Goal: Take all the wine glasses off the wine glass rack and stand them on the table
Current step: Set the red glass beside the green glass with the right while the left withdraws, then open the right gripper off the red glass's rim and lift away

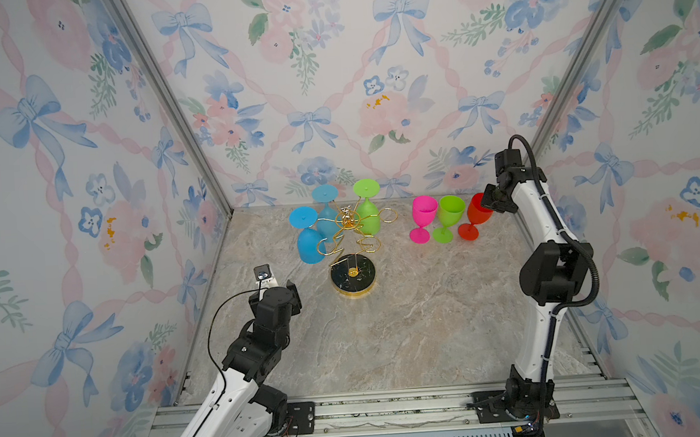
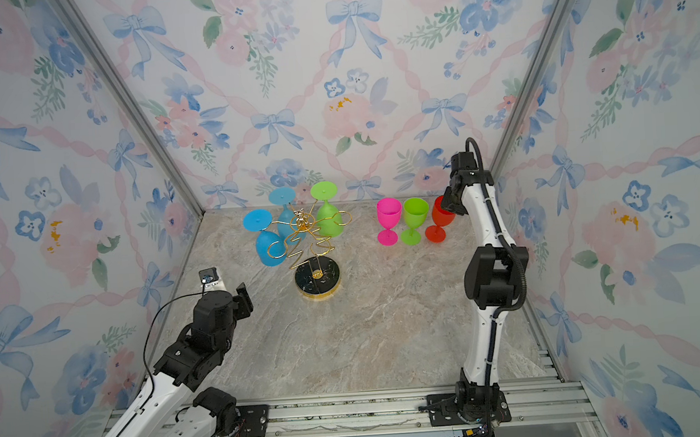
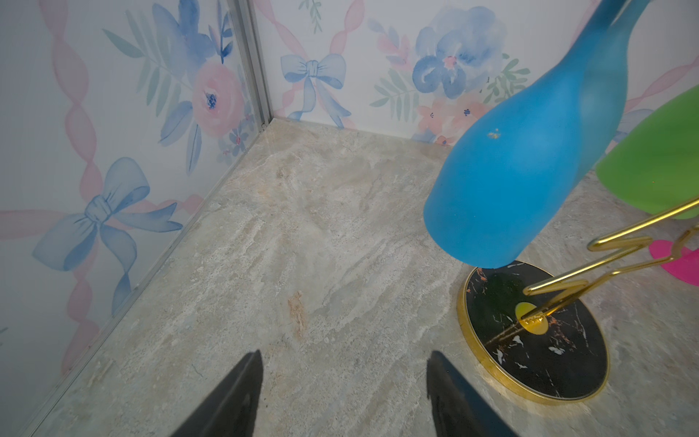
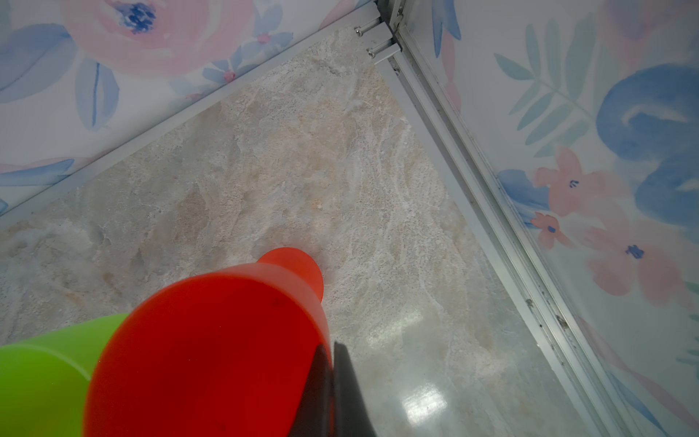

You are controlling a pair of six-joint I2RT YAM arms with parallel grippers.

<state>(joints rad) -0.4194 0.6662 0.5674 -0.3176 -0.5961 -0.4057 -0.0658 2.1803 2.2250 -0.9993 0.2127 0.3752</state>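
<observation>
Shiny gold metal wire forms the wine glass rack; its marbled base is glossy, the blue glass matt.

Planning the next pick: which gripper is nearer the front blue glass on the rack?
Left. The left gripper is open, short of the blue glass; the right gripper is far across, shut on the red glass.

In the right wrist view the red glass runs off the lower edge; the right tool shows only two dark fingertips, seemingly pinching its wall. In both top views that tool shows at the glass's rim. The left wrist view cuts off the wine glass rack.
</observation>
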